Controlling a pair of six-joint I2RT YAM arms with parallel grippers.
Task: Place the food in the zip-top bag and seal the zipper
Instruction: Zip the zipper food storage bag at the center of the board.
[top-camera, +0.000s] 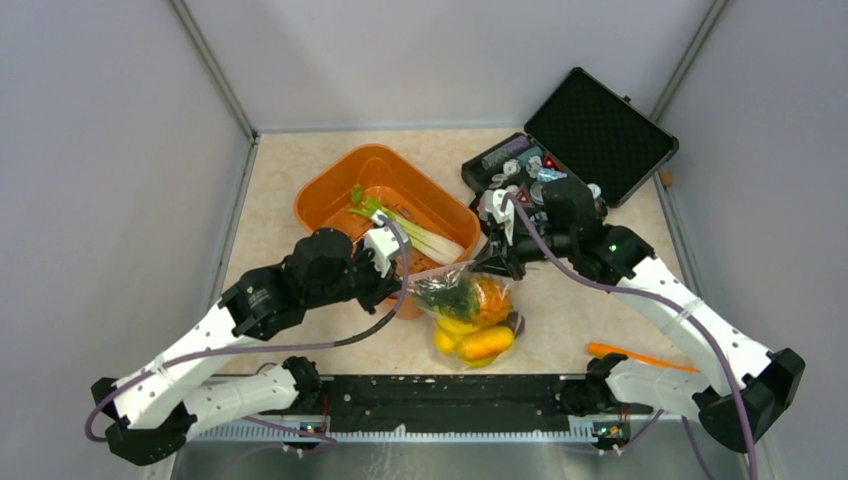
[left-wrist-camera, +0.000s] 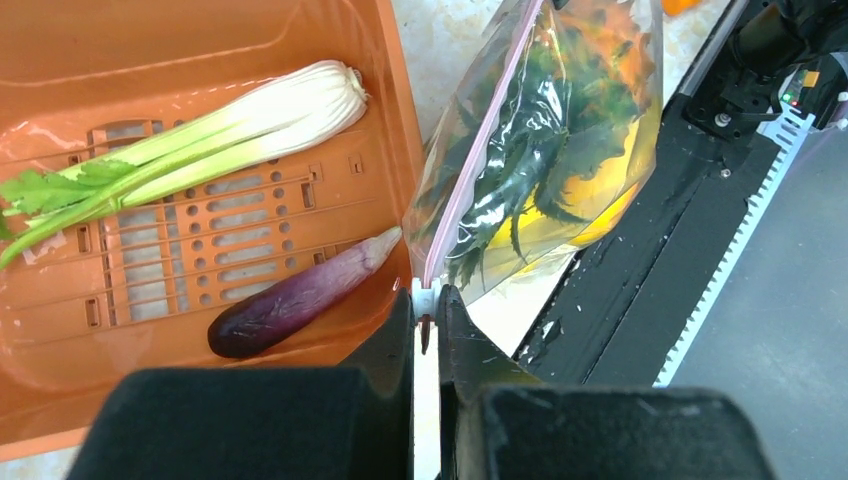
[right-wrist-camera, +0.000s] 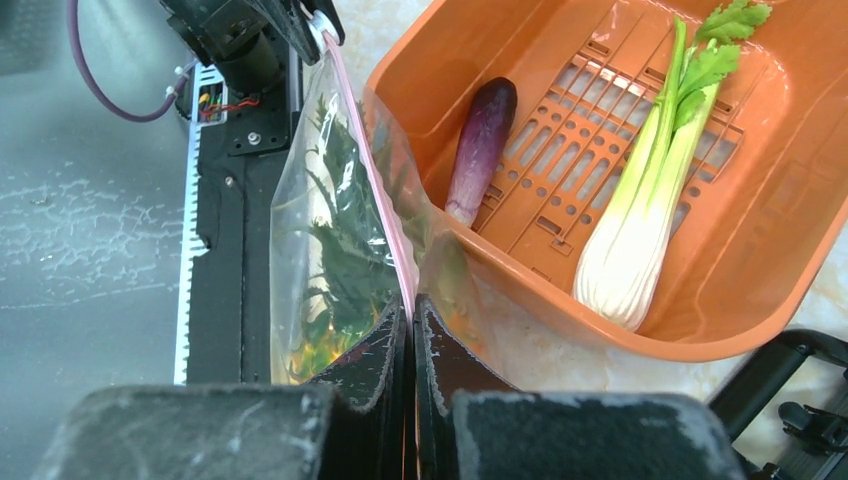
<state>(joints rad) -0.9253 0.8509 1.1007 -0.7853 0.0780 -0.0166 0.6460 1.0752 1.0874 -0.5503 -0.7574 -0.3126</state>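
Note:
The zip-top bag (top-camera: 470, 318) lies between my grippers, holding yellow and orange food and a green leafy crown. In the left wrist view my left gripper (left-wrist-camera: 426, 305) is shut on the white end piece of the zipper (left-wrist-camera: 480, 150), the bag (left-wrist-camera: 570, 120) stretching away from it. My right gripper (right-wrist-camera: 411, 308) is shut on the other end of the zipper (right-wrist-camera: 368, 165); the strip runs taut to the left gripper. A purple eggplant (left-wrist-camera: 300, 300) and a green-white stalk (left-wrist-camera: 210, 135) lie in the orange tub (left-wrist-camera: 200, 40), outside the bag.
The orange tub (top-camera: 330, 185) stands just behind the bag, touching it. An open black case (top-camera: 600, 130) with small trinkets sits at the back right. An orange stick (top-camera: 640, 357) lies near the right arm's base. A black rail (top-camera: 450, 395) runs along the near edge.

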